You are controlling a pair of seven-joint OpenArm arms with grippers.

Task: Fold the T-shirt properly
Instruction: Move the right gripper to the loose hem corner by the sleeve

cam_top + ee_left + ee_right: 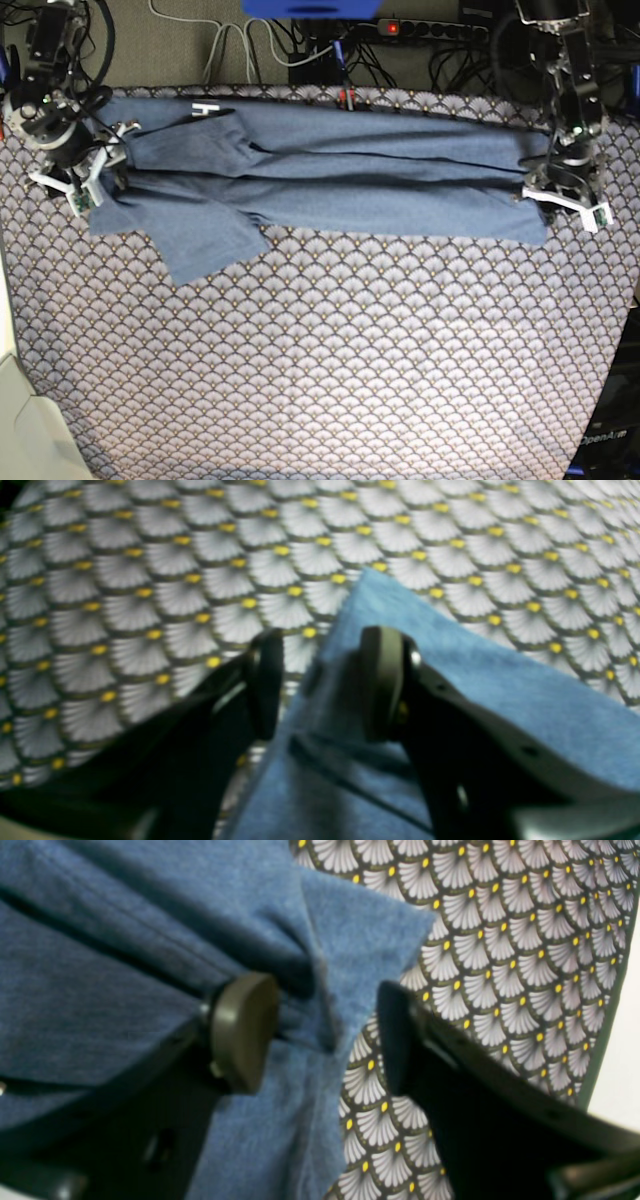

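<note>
Blurred throughout in the left wrist view, so cloth detail there hard to read; only a scrap of white lettering peeking out at 11 o'clock of the shirt in the base view, the rest folded under. Arm bases cut off at the top corners.

Grey scallop-patterned table cover [330, 350] with yellow dots spread over the whole table; tangle of cables [250, 45] and a power strip [430, 28] with a red light beyond the far edge, toward 12 o'clock.

T-shirt [330, 180] slate blue, folded lengthwise into a long band across the far part of the cover, one sleeve flapping out toward 7 o'clock.

Left gripper [320, 680] at the band's 3 o'clock end, fingers apart, cloth corner lying between them. Right gripper [325, 1032] at the 9 o'clock end, fingers wide apart, bunched fold between them, not pinched.
</note>
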